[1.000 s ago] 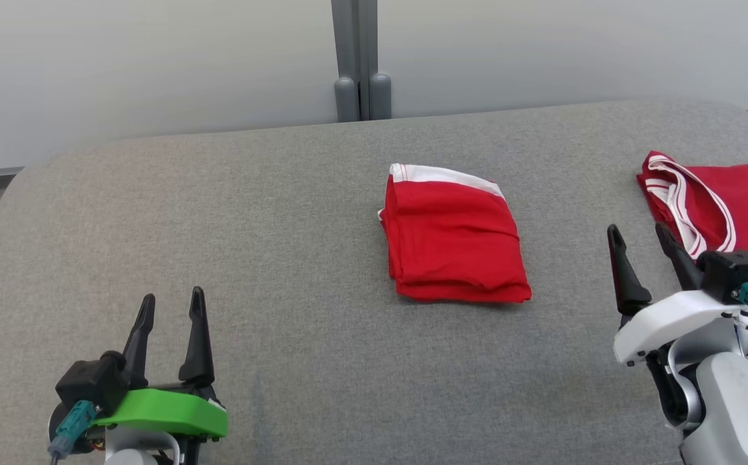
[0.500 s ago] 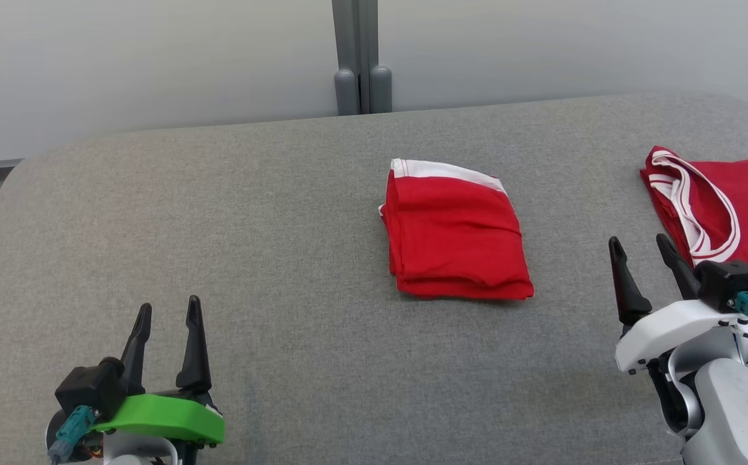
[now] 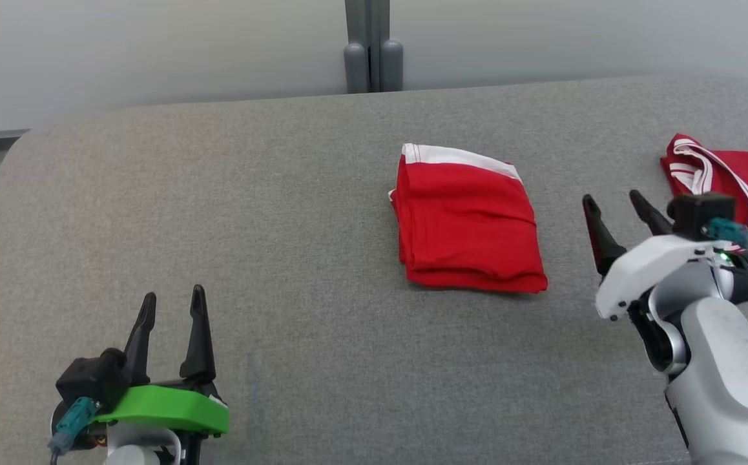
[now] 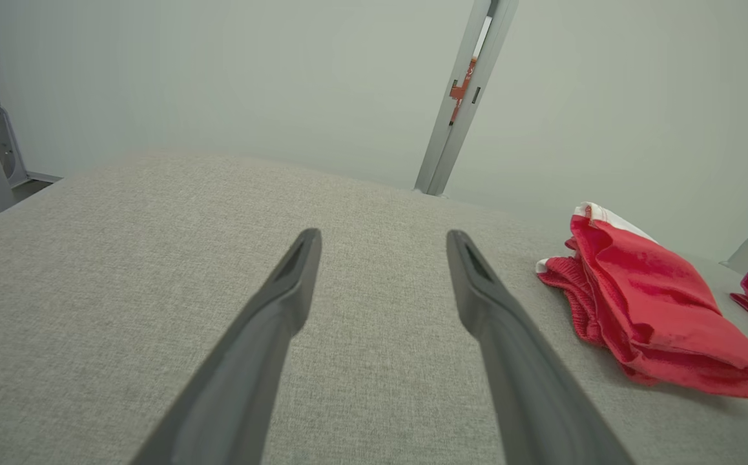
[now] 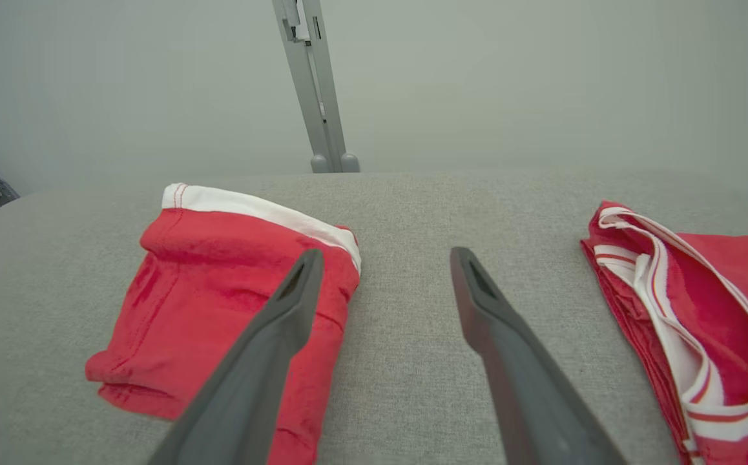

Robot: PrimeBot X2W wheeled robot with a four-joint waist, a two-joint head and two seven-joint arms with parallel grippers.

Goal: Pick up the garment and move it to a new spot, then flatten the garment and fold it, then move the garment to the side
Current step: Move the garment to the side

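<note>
Nearest, at the left, the left gripper (image 3: 174, 294) hovers over bare grey pad (image 3: 283, 194), its two fingers spread apart and empty. Farther in on the right, the right gripper (image 3: 612, 197) also has its fingers parted with nothing between them. It hangs above the pad in the gap between two red pieces of cloth and touches neither.

The garment (image 3: 467, 226) lies about mid-pad, a little right of centre, well apart from the left gripper and just left of the right one. It looks picked, flattened and folded already, so the folding part of the task seems done. What appears left is the last step, shifting it to the side. With both grippers empty, that step has not begun.

The garment is a compact, roughly square red packet of several layers. Its stacked edges show along the near and left sides, and a white band runs across the far edge. The top face is fairly smooth, with a few soft creases, and the near right corner juts out slightly.

At the far right edge a red jersey (image 3: 736, 181) with white trim lies apart from it. Whether it was set aside there I cannot tell. Beyond the pad stands a grey post (image 3: 373, 45) against a pale wall (image 3: 154, 51).
</note>
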